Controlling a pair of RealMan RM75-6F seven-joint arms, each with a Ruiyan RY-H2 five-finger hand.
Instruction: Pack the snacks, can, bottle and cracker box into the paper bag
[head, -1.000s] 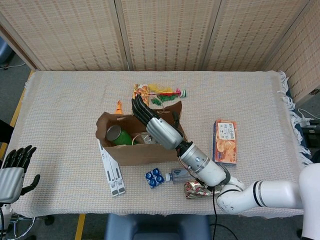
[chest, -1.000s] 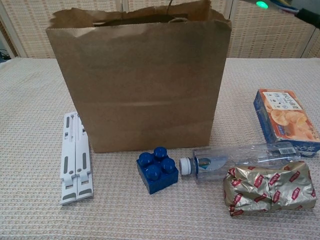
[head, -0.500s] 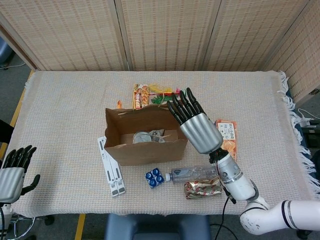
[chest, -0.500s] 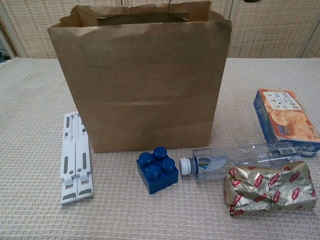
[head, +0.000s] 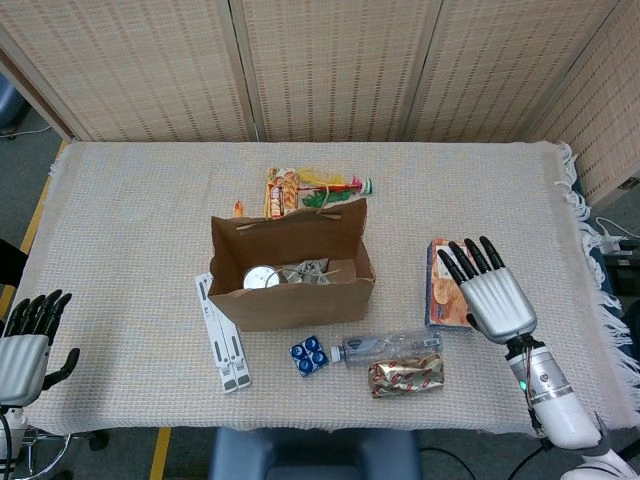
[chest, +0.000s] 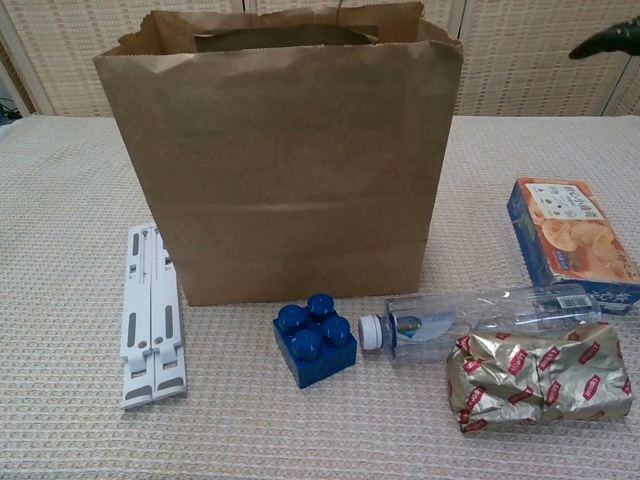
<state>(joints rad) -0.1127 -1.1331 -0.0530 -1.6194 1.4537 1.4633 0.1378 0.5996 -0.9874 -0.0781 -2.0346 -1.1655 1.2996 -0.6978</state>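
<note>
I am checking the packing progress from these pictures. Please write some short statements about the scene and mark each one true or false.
1. The plastic bottle lies on its side in front of the paper bag. True.
2. The cracker box is already inside the bag. False: it lies on the table, to the right of the bag.
3. The right hand holds the gold snack pack. False: the hand is empty with fingers spread, and the pack lies on the table.
4. A can is inside the bag. True.
5. The blue block stands on the white folded stand. False: they are apart, the block on the table.
</note>
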